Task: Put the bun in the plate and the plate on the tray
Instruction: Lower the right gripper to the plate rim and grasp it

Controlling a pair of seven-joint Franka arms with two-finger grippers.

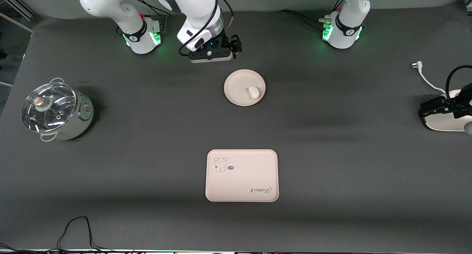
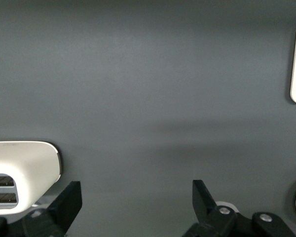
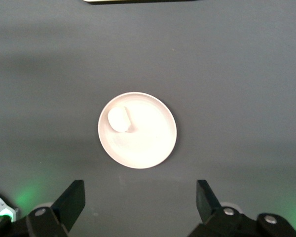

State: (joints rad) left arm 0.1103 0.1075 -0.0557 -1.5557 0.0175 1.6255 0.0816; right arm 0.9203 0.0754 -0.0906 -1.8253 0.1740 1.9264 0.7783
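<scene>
The round cream plate [image 1: 239,85] lies on the dark table between the arm bases and the tray. The small off-white bun [image 1: 253,93] lies in it, near the rim on the side toward the left arm. Both show in the right wrist view: plate [image 3: 143,143], bun [image 3: 118,119]. The cream-pink tray [image 1: 241,175] with the "Rabbit" script lies nearer to the front camera and holds nothing. My right gripper [image 1: 212,58] hangs open and empty over the table beside the plate, on the bases' side [image 3: 138,202]. My left gripper [image 1: 447,106] moves open and empty [image 2: 137,202] over the left arm's end of the table.
A pot with a glass lid [image 1: 55,112] stands at the right arm's end. A white toaster [image 1: 444,121] sits under the left gripper and shows in the left wrist view [image 2: 24,168]. A white cord with a plug [image 1: 422,74] lies near it. A black cable [image 1: 73,230] lies at the front edge.
</scene>
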